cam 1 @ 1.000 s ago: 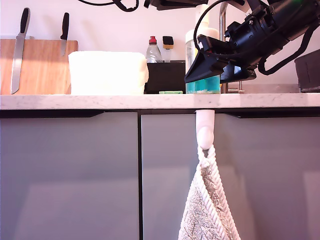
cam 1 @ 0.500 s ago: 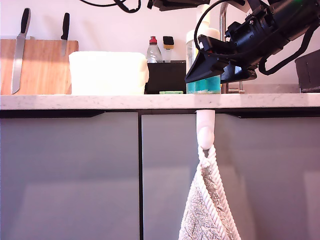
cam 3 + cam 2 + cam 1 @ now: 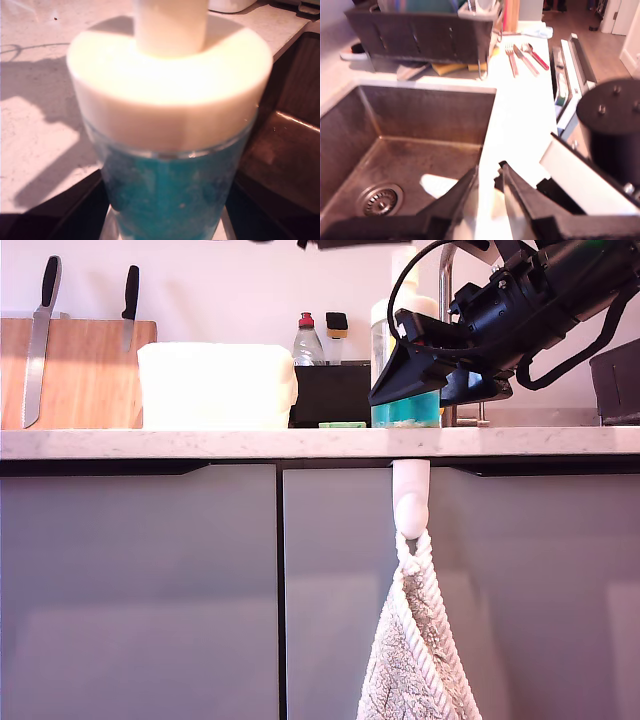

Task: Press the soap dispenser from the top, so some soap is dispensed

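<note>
Two knives [image 3: 40,335] [image 3: 129,302] hang against one wooden board [image 3: 75,370] at the exterior view's left end of the tabletop [image 3: 200,443]. Next come one white tub [image 3: 215,385], one red-capped bottle [image 3: 306,340] and one flat green sponge [image 3: 342,424]. Then comes the one soap dispenser [image 3: 382,335]. It stands upright on the tabletop towards the exterior view's right, beside the sink's rim. Teal soap [image 3: 405,412] fills its lower part (the wide white cap [image 3: 170,100] sits just above).

My second pincer [image 3: 395,388] reaches in from the exterior view's right and pinches the bottle, with a dark finger [image 3: 65,215] on either side. My first pincer [image 3: 489,172] looks down over one steel sink [image 3: 420,125]. Its jaws are close, with a thin slit between them, and I cannot tell whether they are fully pressed together. One towel [image 3: 415,660] hangs below the tabletop's front edge.
</note>
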Controlling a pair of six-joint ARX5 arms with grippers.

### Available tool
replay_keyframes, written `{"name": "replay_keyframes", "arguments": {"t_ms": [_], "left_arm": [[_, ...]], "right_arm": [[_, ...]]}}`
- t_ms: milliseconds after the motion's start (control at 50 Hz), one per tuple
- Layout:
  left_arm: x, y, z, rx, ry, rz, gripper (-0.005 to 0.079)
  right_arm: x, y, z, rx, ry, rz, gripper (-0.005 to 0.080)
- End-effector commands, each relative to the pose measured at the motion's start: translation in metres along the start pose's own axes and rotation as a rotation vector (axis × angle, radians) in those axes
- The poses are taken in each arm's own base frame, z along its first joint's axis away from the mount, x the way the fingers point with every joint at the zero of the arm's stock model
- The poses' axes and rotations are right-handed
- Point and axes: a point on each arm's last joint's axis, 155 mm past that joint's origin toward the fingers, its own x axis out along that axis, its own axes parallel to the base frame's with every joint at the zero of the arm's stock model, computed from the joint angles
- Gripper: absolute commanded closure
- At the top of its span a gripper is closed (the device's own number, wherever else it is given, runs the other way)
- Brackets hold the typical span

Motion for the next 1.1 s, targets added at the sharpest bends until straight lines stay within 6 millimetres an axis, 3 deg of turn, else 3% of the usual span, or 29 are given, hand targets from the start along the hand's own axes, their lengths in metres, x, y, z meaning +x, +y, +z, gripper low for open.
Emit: {"name": "replay_keyframes", "arguments": {"t_ms": [0, 160, 480, 560, 600, 760, 860, 980, 1080], "left_arm": [[-0.005, 0.007, 0.008, 0.005, -0.012, 0.009, 0.0611], [-0.023, 0.01, 0.012, -0.038, 0.028, 0.022, 0.0612], [-0.077, 0.023, -0.014, -0.154, 0.184, 0.071, 0.0618], [-0.091, 0.023, -0.024, -0.206, 0.222, 0.082, 0.0685], [-0.099, 0.024, -0.03, -0.231, 0.244, 0.089, 0.0766], [-0.123, 0.024, -0.04, -0.261, 0.286, 0.113, 0.0762], [-0.134, 0.02, -0.039, -0.262, 0.293, 0.12, 0.0762], [-0.141, 0.017, -0.039, -0.264, 0.297, 0.126, 0.0762], [-0.141, 0.016, -0.039, -0.265, 0.298, 0.125, 0.0762]], "right_arm": [[0.001, 0.003, -0.001, -0.006, 0.004, 0.007, 0.0424], [0.001, 0.003, -0.001, -0.006, 0.004, 0.007, 0.0424], [0.001, 0.003, -0.001, -0.006, 0.004, 0.007, 0.0424], [0.001, 0.003, -0.001, -0.006, 0.004, 0.007, 0.0424], [0.001, 0.003, -0.001, -0.006, 0.004, 0.007, 0.0424], [0.001, 0.002, -0.001, -0.006, 0.005, 0.006, 0.0411], [0.001, 0.001, -0.001, -0.006, 0.003, 0.002, 0.0315], [0.0, -0.01, -0.006, 0.015, 0.027, -0.06, 0.0078], [-0.001, -0.017, -0.014, 0.008, 0.062, -0.101, 0.0064]]}}
